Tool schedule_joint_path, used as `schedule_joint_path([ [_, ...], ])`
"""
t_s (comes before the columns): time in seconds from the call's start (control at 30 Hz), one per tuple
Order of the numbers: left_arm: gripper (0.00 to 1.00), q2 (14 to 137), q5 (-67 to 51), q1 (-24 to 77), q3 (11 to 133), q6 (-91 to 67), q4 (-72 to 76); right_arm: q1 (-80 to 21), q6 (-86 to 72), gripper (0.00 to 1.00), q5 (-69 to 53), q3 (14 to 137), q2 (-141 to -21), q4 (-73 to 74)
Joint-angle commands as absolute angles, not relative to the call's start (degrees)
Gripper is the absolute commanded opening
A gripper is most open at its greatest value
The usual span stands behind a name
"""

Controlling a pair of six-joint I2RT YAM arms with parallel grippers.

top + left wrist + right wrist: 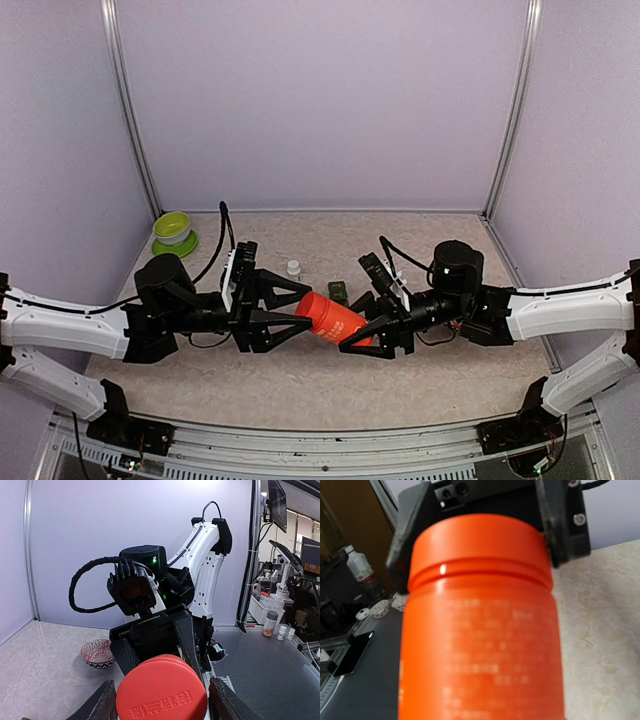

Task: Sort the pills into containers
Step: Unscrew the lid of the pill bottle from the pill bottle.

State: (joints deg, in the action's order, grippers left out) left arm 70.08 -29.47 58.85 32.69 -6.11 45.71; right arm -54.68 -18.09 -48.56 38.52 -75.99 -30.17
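Beyond right pincer's [358, 330] bottle [333, 316] lie, seemingly, containers [338, 292].

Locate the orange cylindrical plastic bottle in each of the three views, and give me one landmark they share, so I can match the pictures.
Top external: the orange cylindrical plastic bottle sits tilted at the picture's centre, lid end to the left.
Left wrist: bottom centre, seen lid-on.
Right wrist: it fills most of the frame, lid at the top.
Shared landmark: the beige speckled table top.
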Motion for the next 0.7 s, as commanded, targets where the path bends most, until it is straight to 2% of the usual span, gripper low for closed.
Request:
schedule_joint_path([
  [0.0,0.57,69.6,-29.1,59.1,31.8,-6.0,47.0,-54.9,-17.7,0.29,-48.0,40.3,-76.4,-31.7],
  [0.07,0.54,69.8,-29.3,59.1,31.8,-5.9,46.8,-54.9,-17.8,0.29,-47.8,40.3,-76.3,-31.7],
  [0.27,0.31,70.9,-27.8,59.3,32.2,-8.2,47.1,-54.9,-15.2,0.29,-44.5,40.7,-75.8,-28.2],
  [0.67,0.32,74.0,-11.0,60.0,36.3,-27.2,40.6,-55.0,-7.6,0.29,-27.8,41.5,-74.4,-20.5],
])
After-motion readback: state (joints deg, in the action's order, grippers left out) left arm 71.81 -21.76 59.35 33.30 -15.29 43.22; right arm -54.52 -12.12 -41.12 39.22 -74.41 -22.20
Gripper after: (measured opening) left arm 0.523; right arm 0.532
